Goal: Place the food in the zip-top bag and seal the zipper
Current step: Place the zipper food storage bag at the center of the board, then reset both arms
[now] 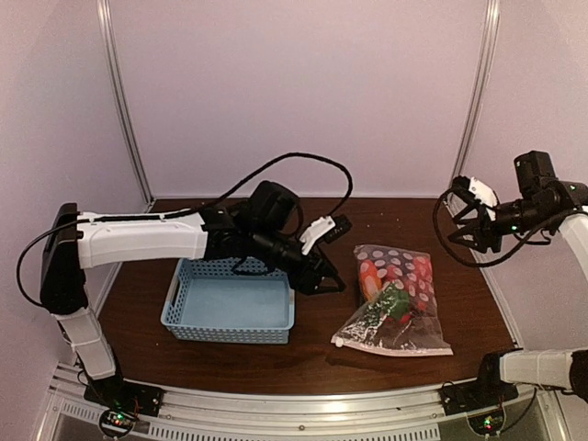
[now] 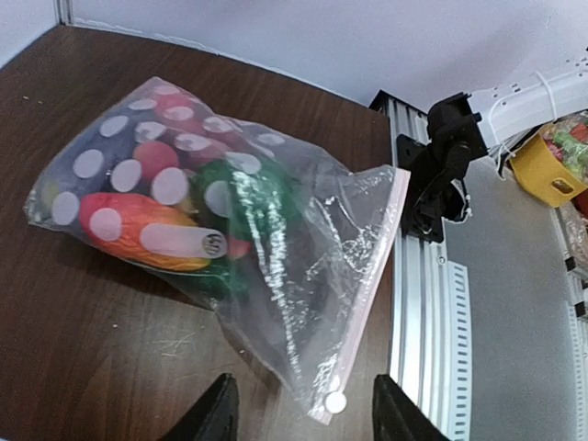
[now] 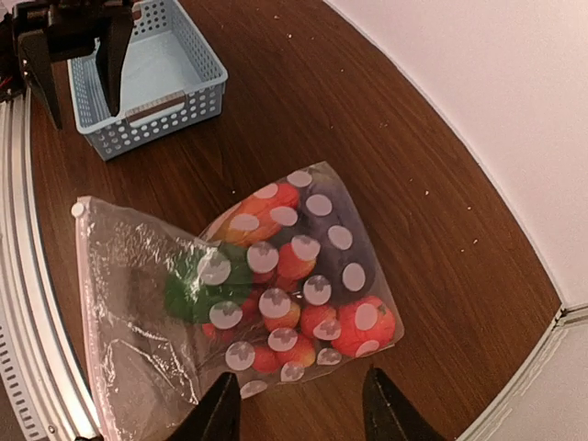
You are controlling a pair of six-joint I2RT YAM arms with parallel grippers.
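Top external: clear polka-dot plastic bag (image 1: 395,299) lying right of centre on brown desk (image 1: 276,354), toy produce (image 1: 395,271) inside, pale zipper strip (image 2: 368,276) looking sealed; task seeming done. Both gaping empty: left fingers (image 2: 216,418), right fingers (image 3: 220,413).

Surface: dark brown wood-grain tabletop (image 1: 312,354), rectangular and matte, with faint pale scratches and a scatter of light specks toward the far side. A silver ribbed metal rail (image 1: 303,404) runs along its near edge.

Entry 1: light-blue perforated plastic basket (image 1: 230,333), rectangular and open-topped, with a handle slot in each short wall. It stands upright, left of centre.

Entry 2: clear crinkly plastic bag with white polka dots (image 1: 363,323). It lies on its side to the right of the basket, near it but apart. The far end bulges and the near end is flatter. A pale zipper strip (image 1: 395,350) lines the bag's near edge, roughly parallel to the rail, with a small white round slider (image 1: 338,342) at its left end.
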